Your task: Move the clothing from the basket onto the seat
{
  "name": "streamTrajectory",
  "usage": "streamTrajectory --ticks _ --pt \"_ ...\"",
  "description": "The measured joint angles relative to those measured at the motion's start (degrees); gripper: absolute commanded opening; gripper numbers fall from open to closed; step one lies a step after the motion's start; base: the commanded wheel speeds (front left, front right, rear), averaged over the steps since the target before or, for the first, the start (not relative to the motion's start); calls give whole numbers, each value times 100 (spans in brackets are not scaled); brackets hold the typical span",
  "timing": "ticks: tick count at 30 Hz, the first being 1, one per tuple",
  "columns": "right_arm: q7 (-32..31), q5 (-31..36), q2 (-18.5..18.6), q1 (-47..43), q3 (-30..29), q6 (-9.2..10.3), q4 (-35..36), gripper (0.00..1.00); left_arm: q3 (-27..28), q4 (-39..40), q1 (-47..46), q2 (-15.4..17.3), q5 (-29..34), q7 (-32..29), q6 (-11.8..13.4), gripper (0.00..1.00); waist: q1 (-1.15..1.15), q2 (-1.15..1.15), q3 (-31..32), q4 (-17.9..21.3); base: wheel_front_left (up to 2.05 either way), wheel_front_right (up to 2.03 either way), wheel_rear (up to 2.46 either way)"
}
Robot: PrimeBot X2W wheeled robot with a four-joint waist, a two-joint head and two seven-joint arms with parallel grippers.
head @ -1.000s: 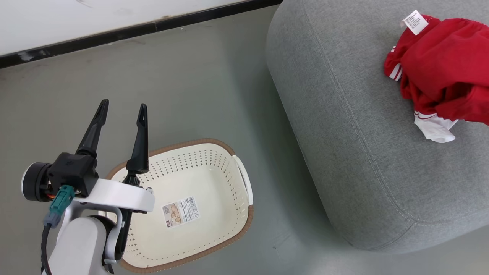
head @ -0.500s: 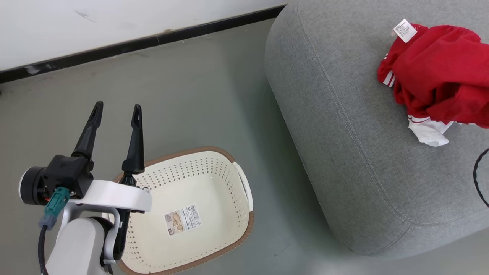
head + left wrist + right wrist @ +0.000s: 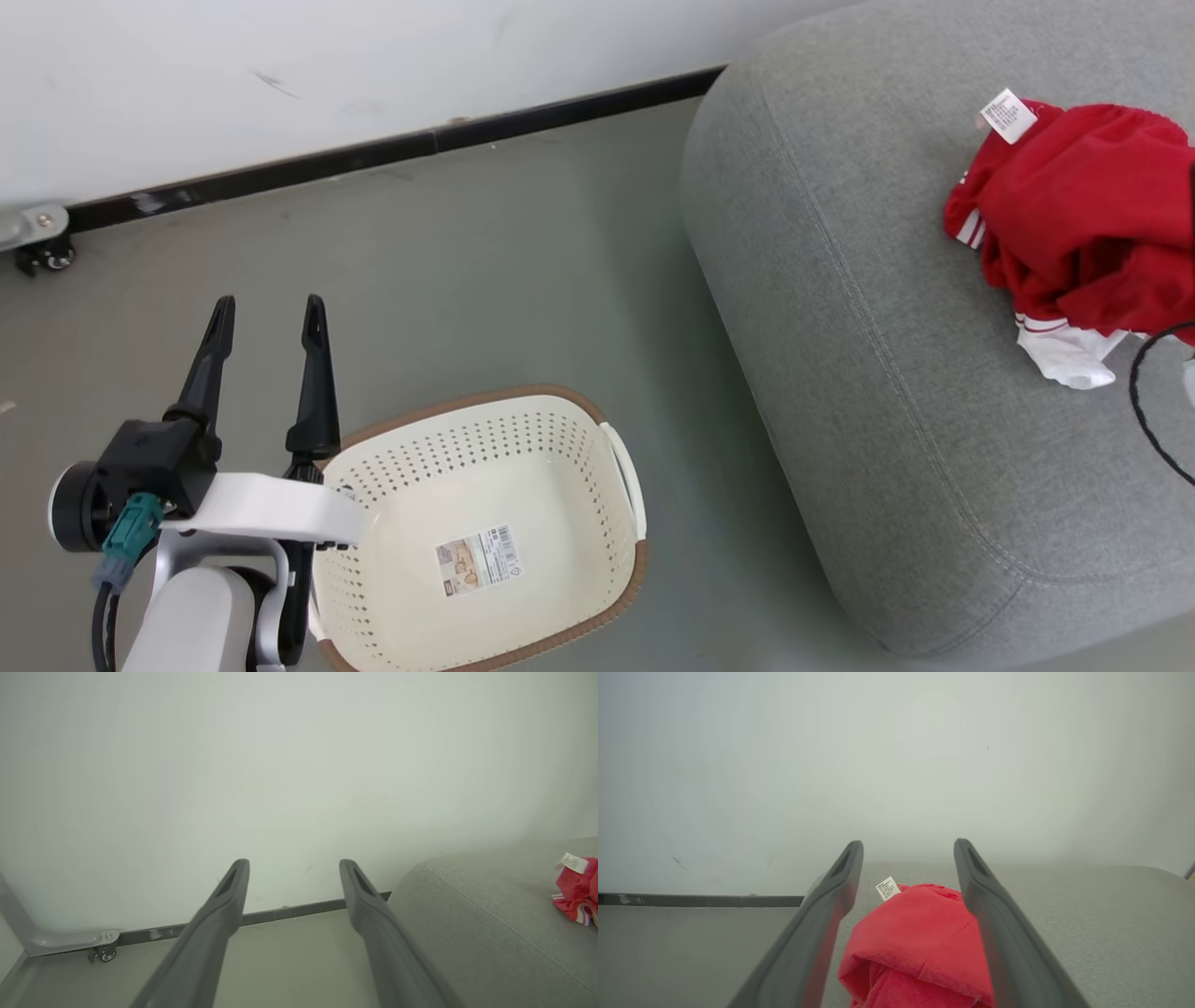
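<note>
The red clothing [image 3: 1083,215], with white striped trim and a white tag, lies bunched on the light-grey seat [image 3: 868,373] at the right. The cream basket [image 3: 551,485] with its brown rim stands on the floor left of the seat, holding just a paper label [image 3: 478,560]. My left gripper [image 3: 268,313] is open beside the basket's left end, fingers pointing at the wall, also open in its wrist view [image 3: 294,865]. My right gripper [image 3: 909,845] is open, hovering over the clothing [image 3: 920,938], which shows between its fingers on the seat [image 3: 1101,924].
A white wall with a dark skirting strip [image 3: 392,149] runs along the back. A small caster [image 3: 37,245] sits at the wall's foot on the far left. A thin black cable [image 3: 1144,411] loops in at the right edge over the seat.
The camera has moved, so the whole picture has slid down and more wall shows. Both grippers stay open, the basket and clothing lie as before. The black cable has come into view.
</note>
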State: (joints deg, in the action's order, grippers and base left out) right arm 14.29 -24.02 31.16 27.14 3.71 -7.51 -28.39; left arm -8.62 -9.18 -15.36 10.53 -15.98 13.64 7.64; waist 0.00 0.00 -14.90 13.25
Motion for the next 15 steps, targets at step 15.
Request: streamTrajectory --ticks 15 --pt "-339 437 -646 -1 620 0 648 100 98 -349 365 -196 -5 49 162 100 0 0 483 -538 0 0 0"
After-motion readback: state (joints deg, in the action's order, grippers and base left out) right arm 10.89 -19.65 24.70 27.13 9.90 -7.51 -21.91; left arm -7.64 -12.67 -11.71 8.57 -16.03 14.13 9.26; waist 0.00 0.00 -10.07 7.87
